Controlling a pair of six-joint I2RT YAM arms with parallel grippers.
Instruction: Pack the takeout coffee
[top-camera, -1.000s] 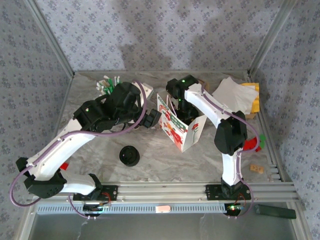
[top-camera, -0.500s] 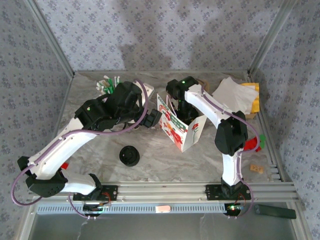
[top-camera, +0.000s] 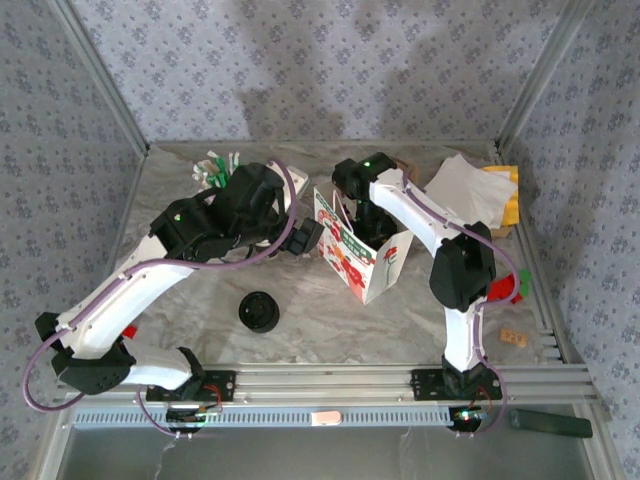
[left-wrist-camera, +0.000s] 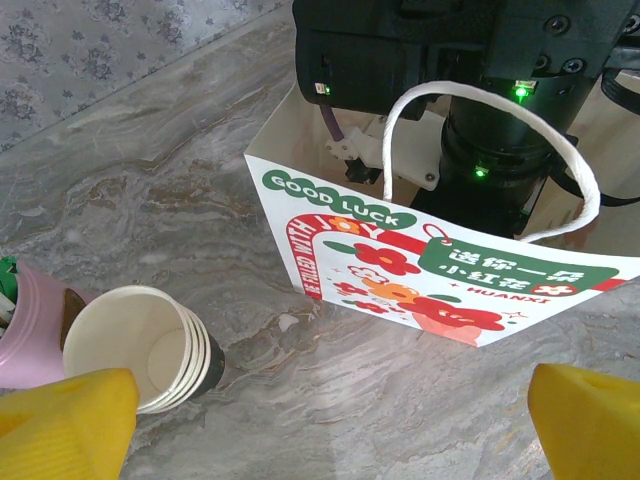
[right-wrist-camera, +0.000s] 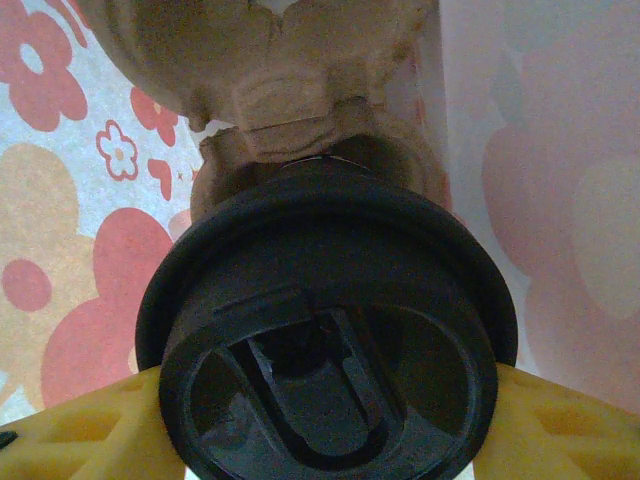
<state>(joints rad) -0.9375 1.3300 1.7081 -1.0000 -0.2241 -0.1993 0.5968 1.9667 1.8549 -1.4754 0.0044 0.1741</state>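
— How many bags?
— I count one paper bag (left-wrist-camera: 450, 270). One takeout coffee (right-wrist-camera: 325, 340) inside it; left of it, one stack of lidless cups (left-wrist-camera: 140, 350) and one pile of black lids (top-camera: 258, 311).

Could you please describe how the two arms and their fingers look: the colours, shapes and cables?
The left arm and the right arm both have white rounded link shells joined by bulky black joints. A thin purple cable runs along the left arm. A small green light glows on the right arm's black housing. The left fingers and right fingers are yellow.
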